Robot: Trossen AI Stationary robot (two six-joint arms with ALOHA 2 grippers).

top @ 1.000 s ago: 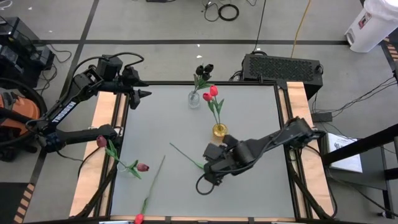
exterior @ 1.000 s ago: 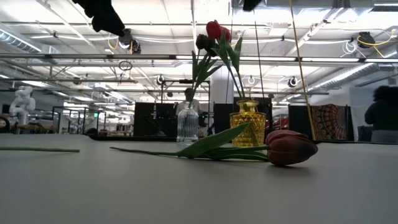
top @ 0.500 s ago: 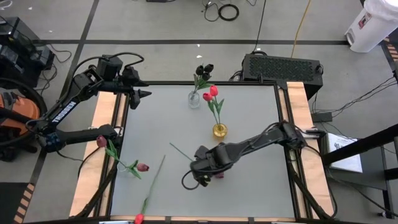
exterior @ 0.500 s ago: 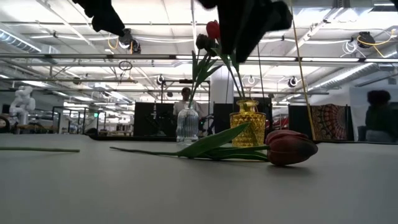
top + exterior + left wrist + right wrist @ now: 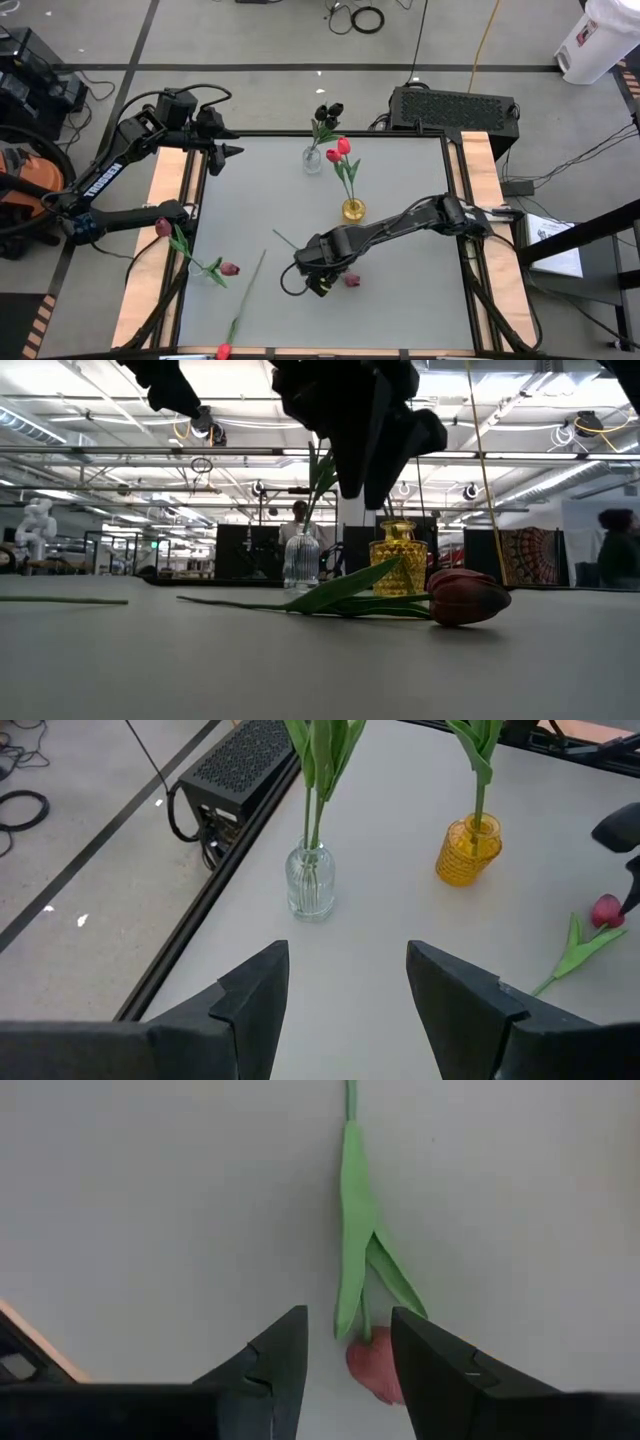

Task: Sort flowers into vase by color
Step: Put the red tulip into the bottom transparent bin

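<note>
A red-pink tulip (image 5: 352, 281) lies flat on the table on its head, leaf and stem. My right gripper (image 5: 322, 282) hangs open above it. In the right wrist view its fingers stand on either side of the tulip's head (image 5: 368, 1364) and leaf (image 5: 352, 1250) without touching. In the low view the right gripper (image 5: 362, 495) is well above the tulip (image 5: 466, 597). A clear vase (image 5: 313, 158) holds black tulips. A yellow vase (image 5: 352, 210) holds red-pink ones. My left gripper (image 5: 232, 152) waits open at the table's far left corner.
Two maroon tulips stand in another clear vase near the table's left edge, and a red one (image 5: 222, 350) with a long stem lies at the near edge. A black box (image 5: 455, 105) sits beyond the far edge. Wooden rails (image 5: 135, 290) run along both sides.
My right gripper has moved toward the table's left edge and come down, from beside the yellow vase to over the lying tulip. It stays open. The tulip, the vases and my left arm have kept still.
</note>
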